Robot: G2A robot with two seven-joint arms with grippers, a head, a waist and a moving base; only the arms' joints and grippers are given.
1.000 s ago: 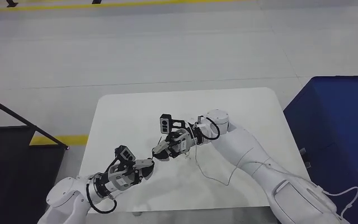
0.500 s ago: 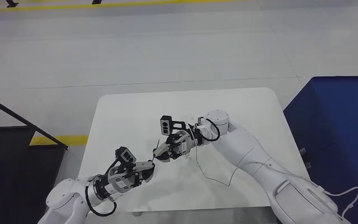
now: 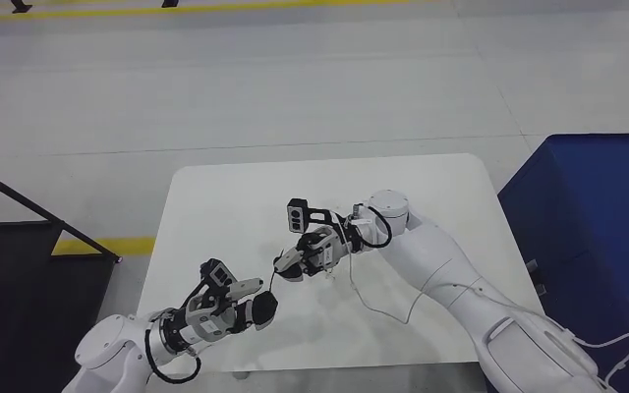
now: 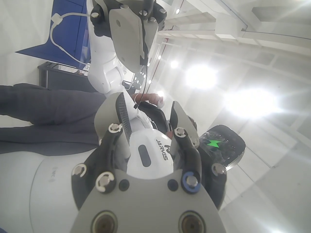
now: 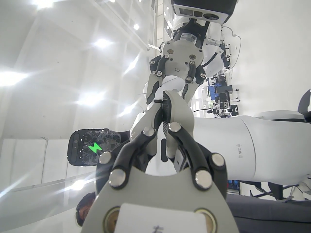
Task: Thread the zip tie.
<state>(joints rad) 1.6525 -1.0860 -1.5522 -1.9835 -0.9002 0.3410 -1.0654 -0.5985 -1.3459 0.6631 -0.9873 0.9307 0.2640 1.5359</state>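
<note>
A thin black zip tie (image 3: 273, 281) hangs from my right gripper (image 3: 288, 263), which is shut on its upper end above the middle of the white table (image 3: 423, 187). In the left wrist view the strap (image 4: 143, 78) drops from the right gripper (image 4: 136, 32) to a small head just above my left gripper (image 4: 150, 115). The left gripper (image 3: 259, 307) is open with nothing between its fingers (image 4: 121, 112), a little below and nearer the table's front than the tie's free end. In the right wrist view the right gripper (image 5: 161, 109) is closed, with the open left gripper (image 5: 167, 90) beyond it.
A white cable (image 3: 369, 300) hangs in a loop from the right arm's wrist and runs back over the arm. A blue cabinet (image 3: 575, 226) stands off the table's right side. A dark stand (image 3: 39, 285) is to the left.
My left gripper has drawn back toward the table's front edge, away from the right gripper, and now stands open. The right gripper shifted slightly right with the tie.
</note>
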